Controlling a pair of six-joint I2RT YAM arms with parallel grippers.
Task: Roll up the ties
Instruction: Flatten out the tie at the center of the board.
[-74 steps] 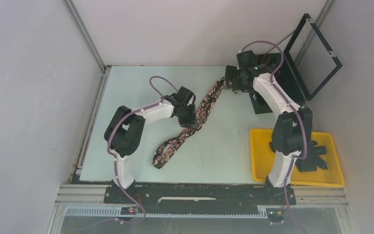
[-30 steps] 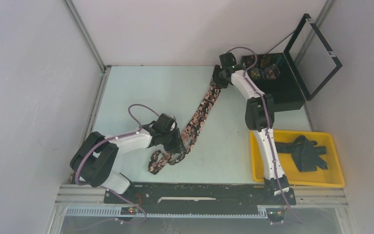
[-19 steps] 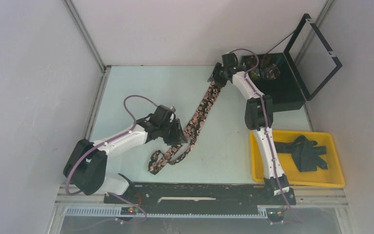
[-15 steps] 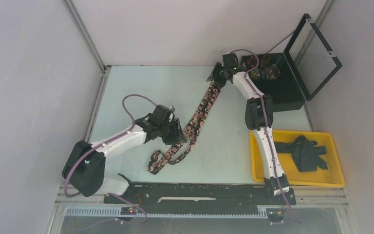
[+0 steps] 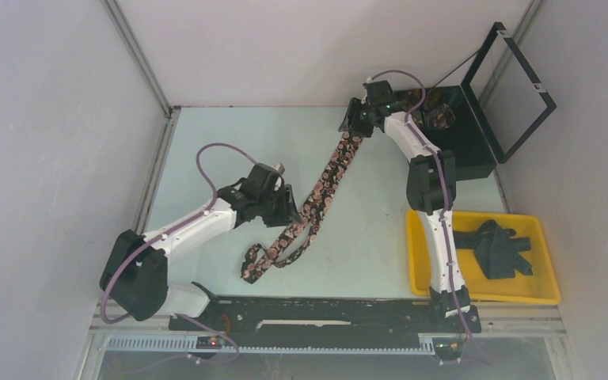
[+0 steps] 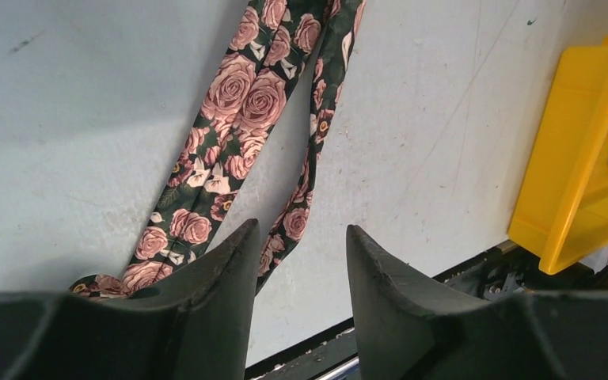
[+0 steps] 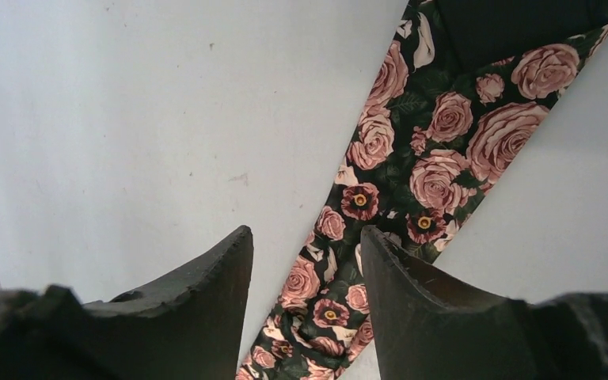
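The tie [image 5: 321, 186] lies stretched diagonally across the table [image 5: 229, 142], roses up, its near end doubled back on itself. The left gripper [image 6: 297, 229] hangs over that fold, jaws parted about halfway, nothing between them. The right gripper [image 7: 305, 233], likewise parted and empty, hovers above the tie's wide far end.

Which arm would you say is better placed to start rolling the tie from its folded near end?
Left, likely: the left gripper hangs open over the tie where it doubles back, while the right gripper sits open at the far wide end.
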